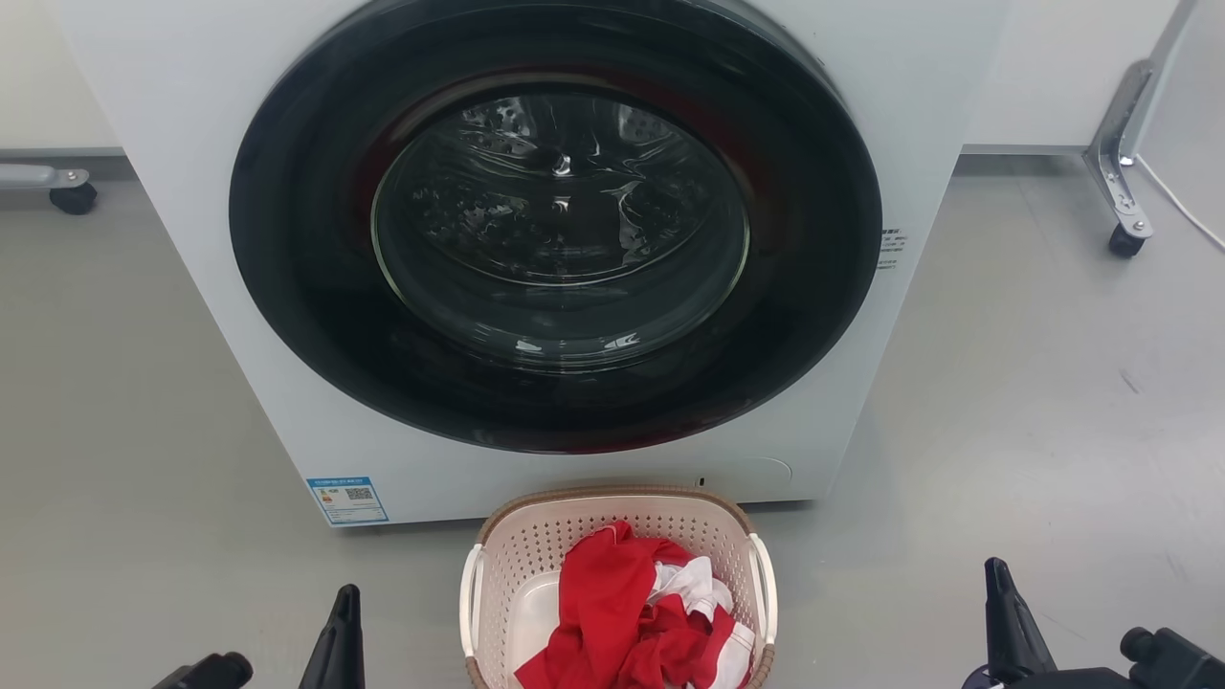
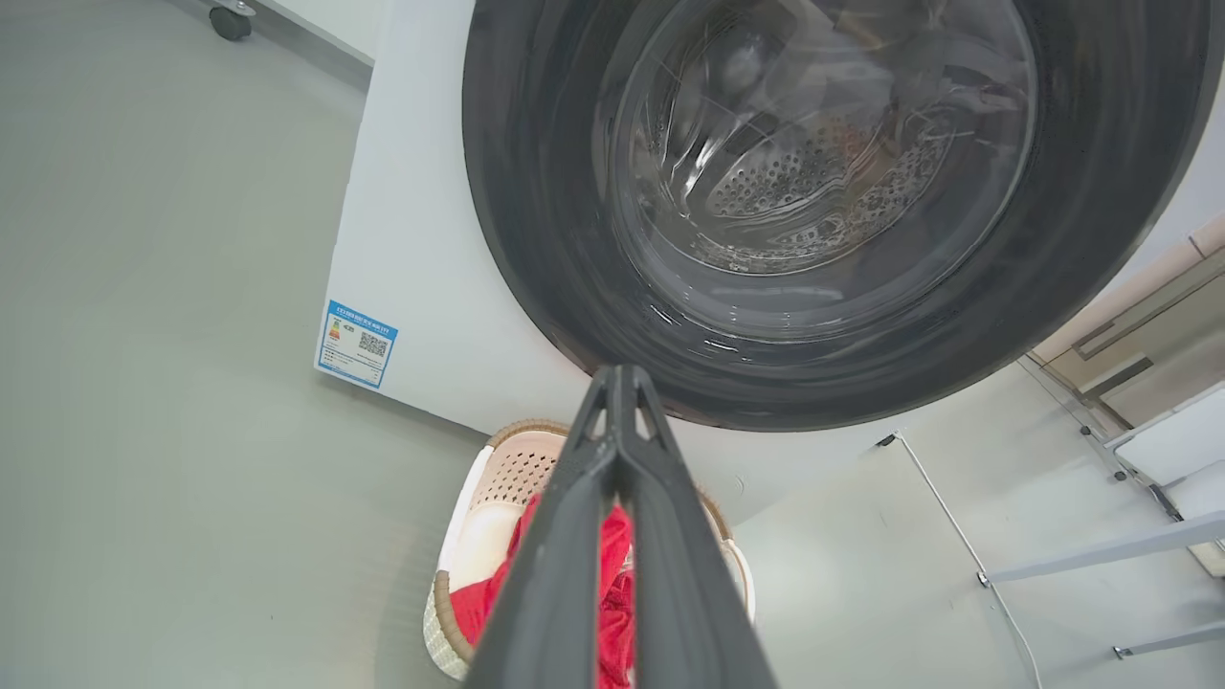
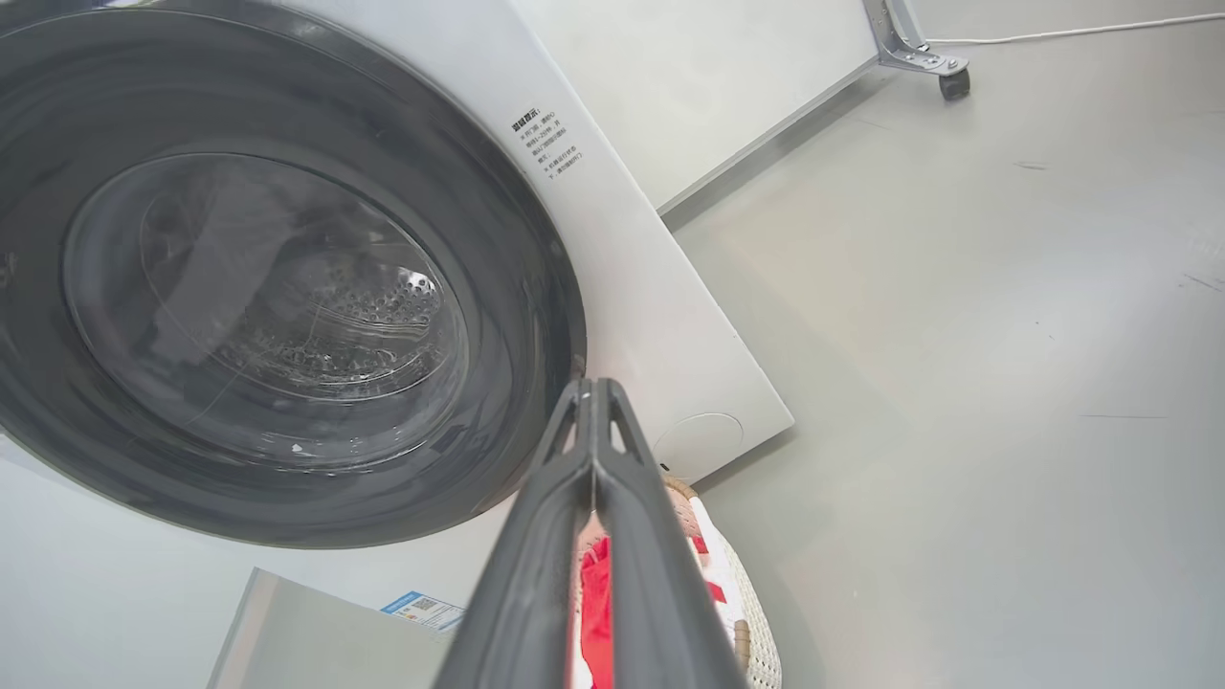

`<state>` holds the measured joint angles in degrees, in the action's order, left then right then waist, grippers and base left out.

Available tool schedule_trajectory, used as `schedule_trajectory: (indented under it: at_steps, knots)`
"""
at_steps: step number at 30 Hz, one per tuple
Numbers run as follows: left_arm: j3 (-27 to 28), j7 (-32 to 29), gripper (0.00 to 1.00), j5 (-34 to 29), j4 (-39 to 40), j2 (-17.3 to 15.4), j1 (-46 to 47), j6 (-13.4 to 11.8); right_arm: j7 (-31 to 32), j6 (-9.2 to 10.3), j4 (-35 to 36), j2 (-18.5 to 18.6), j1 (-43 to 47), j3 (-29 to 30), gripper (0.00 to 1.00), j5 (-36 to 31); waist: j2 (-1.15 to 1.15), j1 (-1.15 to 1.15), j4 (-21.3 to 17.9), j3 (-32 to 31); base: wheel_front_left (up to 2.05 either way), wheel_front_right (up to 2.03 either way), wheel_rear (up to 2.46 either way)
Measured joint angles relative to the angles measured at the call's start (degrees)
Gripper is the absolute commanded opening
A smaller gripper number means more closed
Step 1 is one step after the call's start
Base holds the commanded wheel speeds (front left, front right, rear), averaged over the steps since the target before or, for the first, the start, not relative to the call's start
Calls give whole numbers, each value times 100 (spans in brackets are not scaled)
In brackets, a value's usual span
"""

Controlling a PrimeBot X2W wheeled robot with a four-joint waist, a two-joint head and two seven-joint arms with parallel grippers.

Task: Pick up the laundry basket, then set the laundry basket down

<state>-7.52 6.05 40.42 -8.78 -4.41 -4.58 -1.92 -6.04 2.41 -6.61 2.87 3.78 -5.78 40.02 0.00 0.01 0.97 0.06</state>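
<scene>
We saw one basket (image 1: pixel 536 547) standing on the grey floor (image 1: pixel 1034 402) just in front of the washer (image 1: pixel 182 105), below its round door (image 1: pixel 555 220), with the near end cut off by the bottom edge of the head view. Its two white handles, one on the left wall (image 1: pixel 471 598) and one on the right (image 1: pixel 766 586), were both free. One heap of red and white clothes (image 1: pixel 622 612) lay inside and left part of the pale bottom bare on the left. The two grippers stood off to either side, neither touching the basket. The left gripper (image 1: pixel 348 598) was near its left handle, and the right gripper (image 1: pixel 995 572) was farther out on the other side. In each wrist view the two fingers were pressed together at the tips, pinching nothing. We counted one blue label (image 1: pixel 348 500) on the washer's lower left corner. Beyond the washer were two castors, one far left (image 1: pixel 74 198) and one far right (image 1: pixel 1125 241), and one white cable (image 1: pixel 1179 203).
</scene>
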Motion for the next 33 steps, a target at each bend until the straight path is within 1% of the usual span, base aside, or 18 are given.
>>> schedule_trajectory:
  at_steps: [5,6,29,33]
  knots:
    - [126,-100,0,419,-63,19,92,93,102,-96,-107,-4,-91,115,0,424,0,0,-8,0,0,0,0]
    - [160,-160,0,623,-92,23,109,102,149,-123,-125,-5,-111,159,0,579,0,0,-11,0,0,0,0]
    - [626,-624,0,2505,-397,92,448,452,608,-452,-530,-21,-423,661,0,2551,0,-1,-48,1,0,0,0]
    - [702,-699,0,2786,-427,96,477,498,681,-503,-557,-21,-471,728,0,2803,0,-1,-53,1,0,0,0]
